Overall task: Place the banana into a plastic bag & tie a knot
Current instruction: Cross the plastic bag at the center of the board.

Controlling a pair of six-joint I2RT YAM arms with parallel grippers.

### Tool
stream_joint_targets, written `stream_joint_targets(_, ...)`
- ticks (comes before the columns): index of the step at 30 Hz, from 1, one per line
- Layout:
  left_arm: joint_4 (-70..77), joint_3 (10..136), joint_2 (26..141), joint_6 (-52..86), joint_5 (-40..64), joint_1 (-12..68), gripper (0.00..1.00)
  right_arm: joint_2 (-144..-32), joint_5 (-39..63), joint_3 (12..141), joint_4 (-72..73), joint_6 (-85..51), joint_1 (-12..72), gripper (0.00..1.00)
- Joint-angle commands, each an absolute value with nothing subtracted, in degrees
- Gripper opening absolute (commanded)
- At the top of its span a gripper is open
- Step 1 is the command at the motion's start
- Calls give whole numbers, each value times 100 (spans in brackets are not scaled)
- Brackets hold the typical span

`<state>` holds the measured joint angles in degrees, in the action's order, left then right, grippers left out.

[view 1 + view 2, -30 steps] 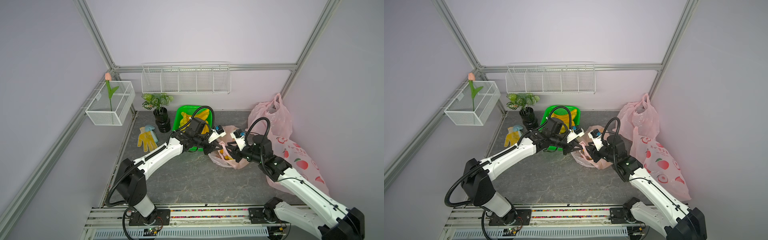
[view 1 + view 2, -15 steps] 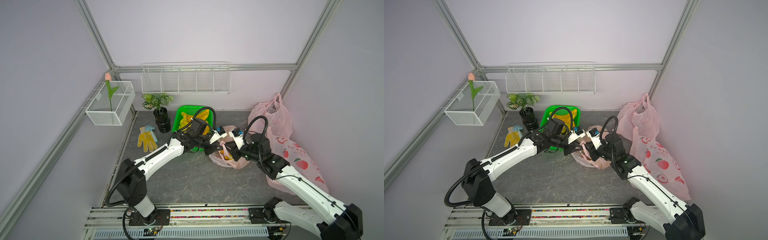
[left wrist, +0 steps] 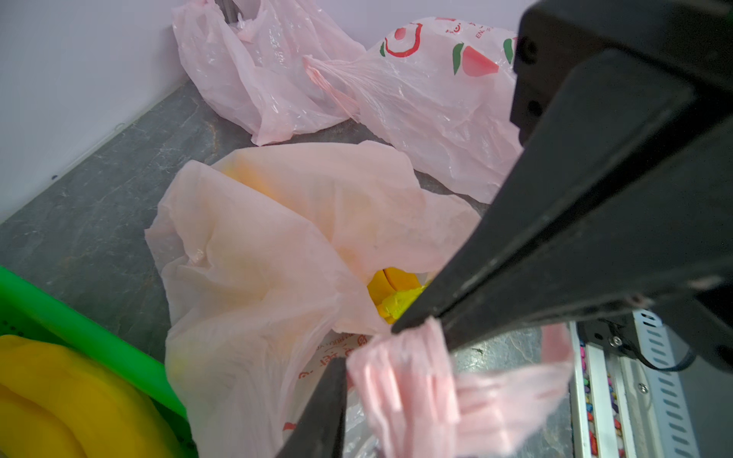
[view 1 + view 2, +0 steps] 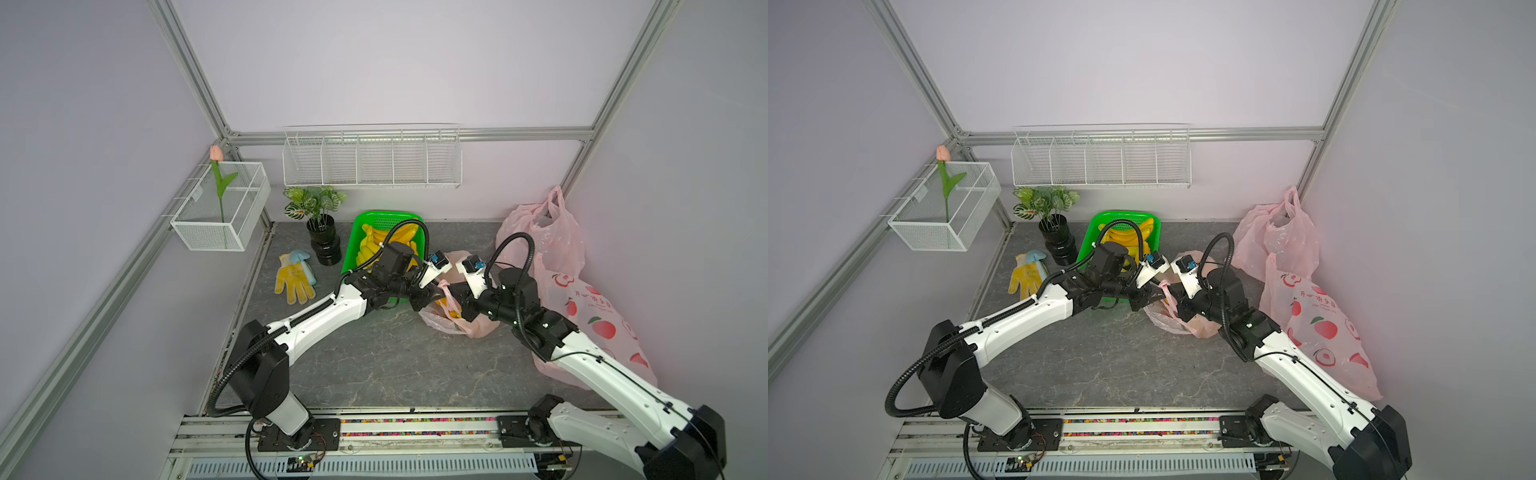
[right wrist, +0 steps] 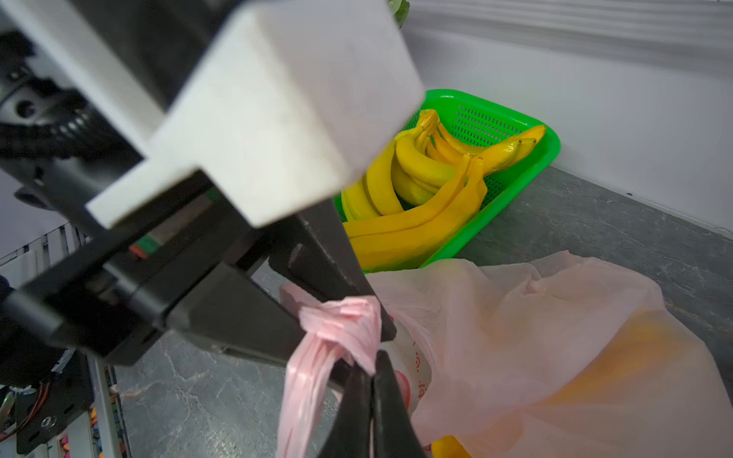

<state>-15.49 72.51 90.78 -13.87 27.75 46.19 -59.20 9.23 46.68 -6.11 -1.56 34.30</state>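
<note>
The banana (image 3: 392,287) is in the pink plastic bag (image 4: 446,326), its yellow end peeking out at the mouth, and we see the bag slumped on the grey table (image 4: 374,361) right between the two arms. Above it, the bag's handles (image 5: 341,323) are bunched into a pink twist held clear of the bag. The right gripper (image 5: 371,370) has its jaws pressed tight together on a strand of that twist. The left gripper (image 4: 435,292) faces it from the other side, jaws a little apart with the twist lying between them; whether it pinches, we cannot tell. Just behind the bag stands the green basket (image 4: 388,214) with more bananas (image 5: 416,170). By the right wall lie a plain pink bag (image 4: 544,237) and a peach-printed bag (image 4: 594,320). A yellow glove (image 4: 293,280) and a potted plant (image 4: 320,232) sit over on the left.
</note>
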Motion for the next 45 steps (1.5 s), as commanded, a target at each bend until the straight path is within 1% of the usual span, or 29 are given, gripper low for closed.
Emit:
stream_joint_targets(1,-1108,7121,8815,-1221,2401,4665,29,-5895,559,4804,-530,-388,3475,7)
stream_joint_targets(6,-741,6891,8633,-1191,2087,4750,33,-5984,244,4965,-759,-587,3481,7)
stream_joint_targets(10,-696,6891,8673,-1211,1891,4824,34,-6045,234,5001,-815,-748,3498,6)
stream_joint_targets(11,-671,6891,8673,-1210,1825,4846,34,-6070,236,5182,-834,-775,3506,7)
stream_joint_targets(15,-519,6868,8616,-1204,1253,4964,35,-6152,327,5262,-888,-788,3570,7)
stream_joint_targets(21,-21,6468,8286,-1208,576,4979,37,-6135,369,5251,-879,-789,3597,6)
stream_joint_targets(24,-68,6449,8252,-1348,625,4975,37,-6152,421,5262,-871,-798,3603,7)
stream_joint_targets(30,-174,6469,8319,-1424,1075,4975,33,-6196,345,5314,-900,-841,3600,7)
stream_joint_targets(37,-353,6288,8086,-1568,1050,4983,36,-6204,237,5370,-993,-780,3595,7)
stream_joint_targets(45,-492,6144,7945,-1674,923,4977,39,-6342,467,5480,-904,-847,3620,7)
